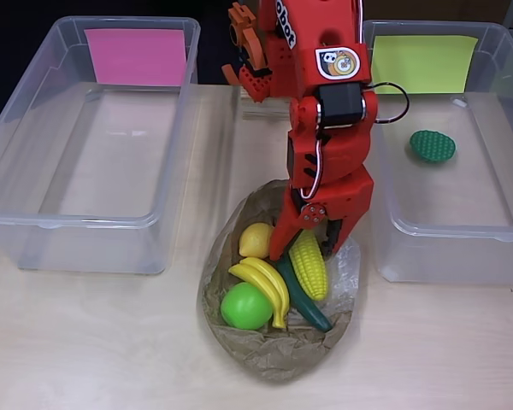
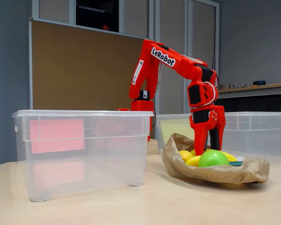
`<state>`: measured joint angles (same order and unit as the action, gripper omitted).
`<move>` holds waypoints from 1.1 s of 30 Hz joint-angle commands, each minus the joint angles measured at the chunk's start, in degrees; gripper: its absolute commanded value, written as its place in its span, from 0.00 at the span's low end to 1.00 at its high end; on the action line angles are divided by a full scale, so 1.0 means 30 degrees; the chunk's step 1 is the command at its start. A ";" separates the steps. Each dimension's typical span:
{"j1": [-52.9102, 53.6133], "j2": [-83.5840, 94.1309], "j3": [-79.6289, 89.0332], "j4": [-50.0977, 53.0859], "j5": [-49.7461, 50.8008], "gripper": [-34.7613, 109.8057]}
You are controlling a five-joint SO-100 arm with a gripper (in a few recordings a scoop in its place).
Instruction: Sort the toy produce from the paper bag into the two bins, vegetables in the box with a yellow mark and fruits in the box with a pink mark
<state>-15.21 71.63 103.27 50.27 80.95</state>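
Note:
A crumpled paper bag (image 1: pixel 269 357) lies open between the two bins. It holds a yellow corn cob (image 1: pixel 310 266), a lemon (image 1: pixel 256 239), bananas (image 1: pixel 265 286), a round green fruit (image 1: pixel 245 306) and a dark green cucumber (image 1: pixel 306 306). My red gripper (image 1: pixel 304 243) points down into the bag, open, its fingers straddling the far end of the corn. In the fixed view the gripper (image 2: pixel 208 146) stands behind the green fruit (image 2: pixel 213 158). The box with the pink mark (image 1: pixel 137 56) is on the left. The box with the yellow mark (image 1: pixel 423 64) holds a flat green vegetable (image 1: pixel 433 146).
The pink-marked bin (image 1: pixel 68 224) and the yellow-marked bin (image 1: pixel 385 205) are clear plastic with raised walls on either side of the bag. Bare wooden table (image 1: pixel 85 342) lies in front. My arm's base (image 1: pixel 256 77) sits between the bins at the back.

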 commanded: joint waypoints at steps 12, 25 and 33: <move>0.0088 0.1699 -0.1348 0.2607 -0.1758 0.34; -0.0820 0.6563 -0.7324 1.2598 -0.2812 0.33; -0.6943 0.9609 -0.7412 1.7695 0.4746 0.33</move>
<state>-29.18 95.80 80.24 99.76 85.52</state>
